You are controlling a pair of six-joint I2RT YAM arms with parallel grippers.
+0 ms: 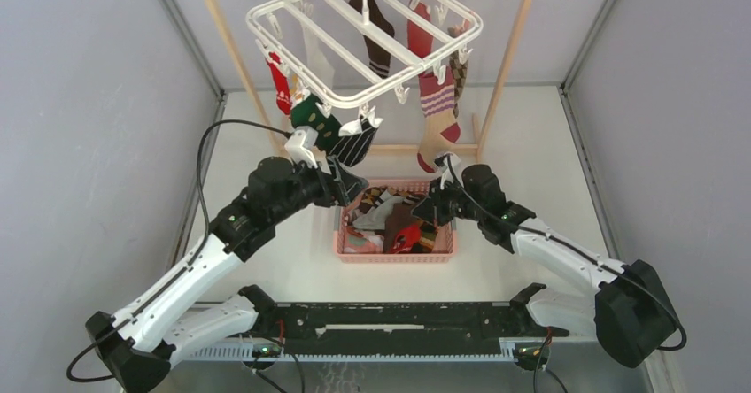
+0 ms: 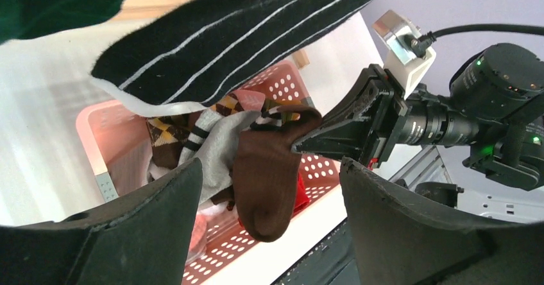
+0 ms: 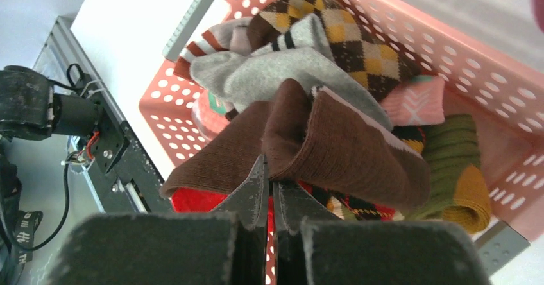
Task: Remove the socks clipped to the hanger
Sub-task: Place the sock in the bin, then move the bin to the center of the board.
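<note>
The white hanger (image 1: 363,34) hangs at the top of the top view with several socks clipped to it: a red one (image 1: 282,88), a green one (image 1: 312,114), a black striped one (image 1: 354,145), a dark brown one (image 1: 376,34) and a red striped one (image 1: 436,92). My left gripper (image 1: 350,183) (image 2: 272,189) is open just below the black striped sock (image 2: 237,41), with nothing between its fingers. My right gripper (image 1: 431,207) (image 3: 269,169) is shut on a loose brown sock (image 3: 346,150) (image 2: 266,182), which dangles over the basket.
A pink perforated basket (image 1: 394,256) (image 3: 475,73) between the arms holds several loose socks, grey, argyle, olive and red. The light wooden rack (image 1: 514,48) carries the hanger. Grey walls stand close on both sides. The black base rail (image 1: 390,322) runs along the near edge.
</note>
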